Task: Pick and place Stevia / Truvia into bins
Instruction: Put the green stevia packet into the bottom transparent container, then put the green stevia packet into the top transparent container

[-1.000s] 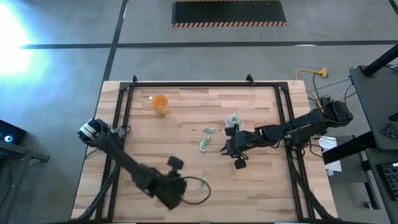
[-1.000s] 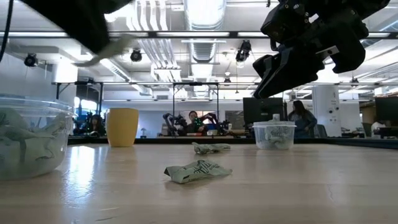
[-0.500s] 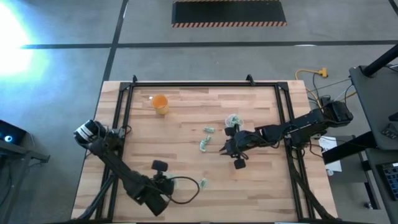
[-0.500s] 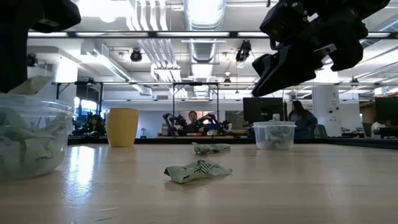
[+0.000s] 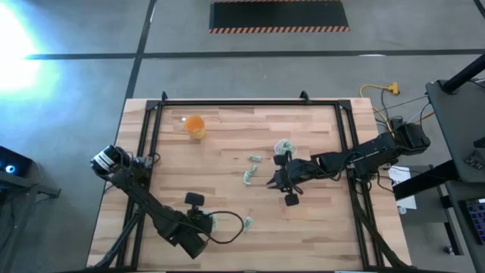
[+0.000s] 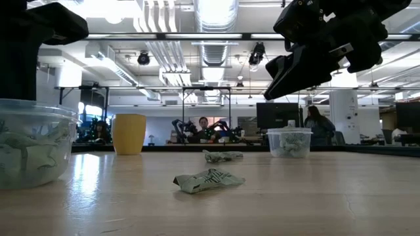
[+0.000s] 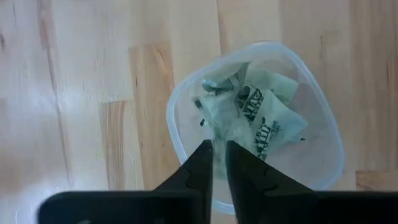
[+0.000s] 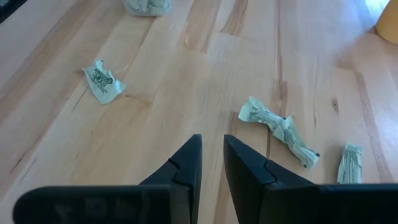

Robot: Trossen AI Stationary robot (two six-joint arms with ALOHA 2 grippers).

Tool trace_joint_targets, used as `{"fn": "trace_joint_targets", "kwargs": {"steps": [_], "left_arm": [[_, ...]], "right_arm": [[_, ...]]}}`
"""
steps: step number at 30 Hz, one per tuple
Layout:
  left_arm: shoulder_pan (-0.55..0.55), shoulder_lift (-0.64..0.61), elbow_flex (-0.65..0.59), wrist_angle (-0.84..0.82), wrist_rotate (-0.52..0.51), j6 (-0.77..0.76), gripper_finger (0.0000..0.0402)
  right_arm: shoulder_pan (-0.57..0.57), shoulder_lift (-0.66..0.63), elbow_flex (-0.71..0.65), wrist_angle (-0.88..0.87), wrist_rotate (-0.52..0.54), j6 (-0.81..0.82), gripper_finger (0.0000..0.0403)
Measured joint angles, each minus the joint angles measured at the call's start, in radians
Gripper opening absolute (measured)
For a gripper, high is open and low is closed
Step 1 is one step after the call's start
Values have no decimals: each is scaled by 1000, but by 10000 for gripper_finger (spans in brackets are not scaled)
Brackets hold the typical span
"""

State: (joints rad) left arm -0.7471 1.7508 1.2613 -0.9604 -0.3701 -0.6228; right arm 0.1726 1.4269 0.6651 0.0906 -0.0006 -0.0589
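Observation:
My left gripper (image 5: 201, 230) hovers near the table's near edge, just above a clear cup (image 7: 255, 118) that holds several crumpled green-and-white sachets (image 7: 252, 112). Its fingers are all but closed and hold nothing. That cup stands at the low view's left (image 6: 29, 141). My right gripper (image 5: 274, 182) hangs above the table's middle, fingers close together and empty. Two loose sachets (image 5: 248, 177) (image 5: 254, 158) lie flat to its left, and a third (image 5: 247, 224) lies near the left gripper. The second clear cup (image 5: 284, 145) holds sachets too.
An orange cup (image 5: 195, 127) stands toward the far left of the table. A black frame (image 5: 227, 102) runs along the table's far, left and right sides. Bare wood lies between the loose sachets and the near cup (image 8: 186, 93).
My left gripper has moved down and toward the table's left, to just above the near cup. Half a second ago a sachet showed at the cup's rim; now it lies inside with the others. The right arm has kept still.

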Motion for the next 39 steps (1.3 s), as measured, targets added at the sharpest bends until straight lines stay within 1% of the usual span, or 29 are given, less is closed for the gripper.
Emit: {"fn": "trace_joint_targets", "kwargs": {"steps": [6,9,13,16,20,23,26,28,33,39], "left_arm": [[2,0,1,0,0,0,87],[2,-10,5,-14,7,9,110],[4,-67,9,-77,-9,11,124],[4,-137,-1,-78,-88,19,125],[1,-235,-18,-60,-247,63,125],[0,-295,-31,-59,-363,63,125],[1,-332,-42,-41,-470,60,125],[1,-338,-48,-28,-522,60,125],[1,-337,-63,-28,-540,63,125],[1,-335,-70,-27,-544,63,125]], "right_arm": [[0,0,0,1,-1,3,57],[10,0,0,30,-13,7,57],[49,0,0,109,-94,-17,57],[91,0,0,164,-115,-28,57],[153,0,0,200,-114,-30,57],[191,7,0,228,-109,-28,57],[216,33,0,281,-104,-49,57],[223,59,0,327,-105,-73,57],[224,136,12,385,-104,-114,57],[224,291,129,376,-104,-150,57]]}}
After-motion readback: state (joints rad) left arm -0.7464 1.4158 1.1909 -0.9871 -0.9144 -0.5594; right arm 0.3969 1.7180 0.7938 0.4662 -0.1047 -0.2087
